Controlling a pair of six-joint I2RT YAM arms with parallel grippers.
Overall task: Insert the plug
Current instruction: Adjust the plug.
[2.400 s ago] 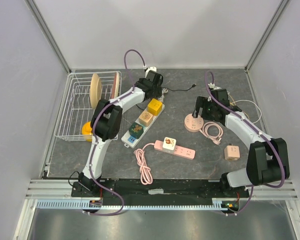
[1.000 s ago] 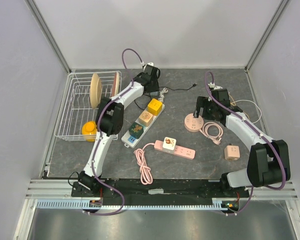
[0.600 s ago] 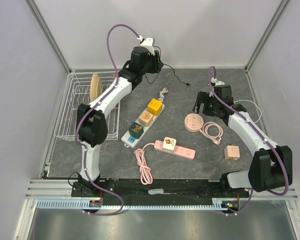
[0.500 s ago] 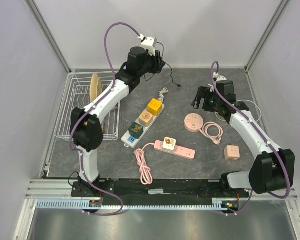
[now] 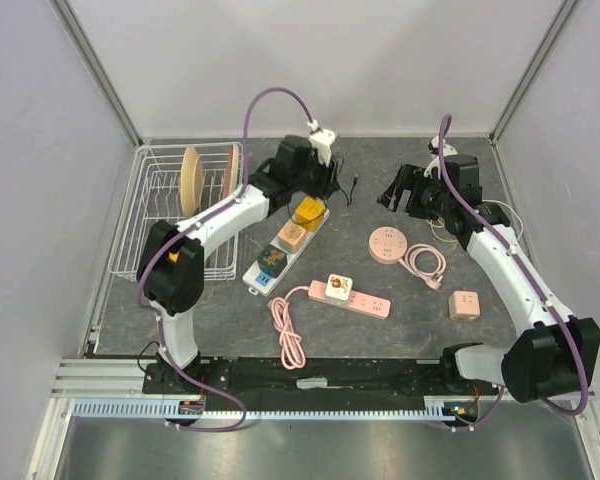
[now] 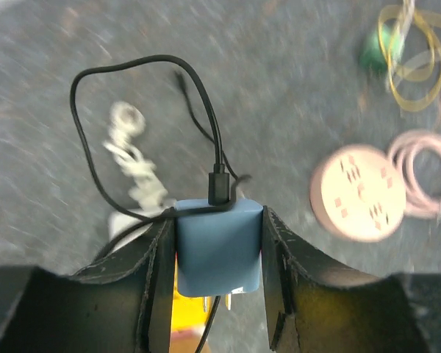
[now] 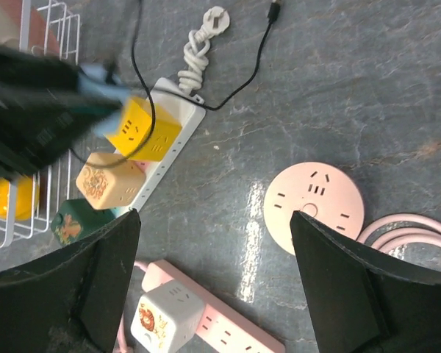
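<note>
Seen from above, the left gripper (image 5: 318,186) hangs over the far end of the white power strip (image 5: 278,248), just beside the yellow cube adapter (image 5: 310,212). I judge that bringing the plug to the right gripper is the step in hand. The right gripper (image 5: 393,190) hovers well apart, beyond the round pink socket (image 5: 388,245). In the left wrist view, which is blurred by motion, the claw pinches the blue plug (image 6: 219,246) by its flat sides. It is a smooth, boxy plastic block with rounded corners. A thin black cable (image 6: 88,147) loops limply from its top, and what look like prongs point down towards something yellow. The table (image 6: 294,81) is mottled grey, like stone. In the right wrist view that claw is spread wide and holds nothing, and the pink strip's glossy face shows slotted sockets. The next move calls for the right claw to take hold of the plug before the left lets go. The light strip may slide, so the freed left arm could steady it.
</note>
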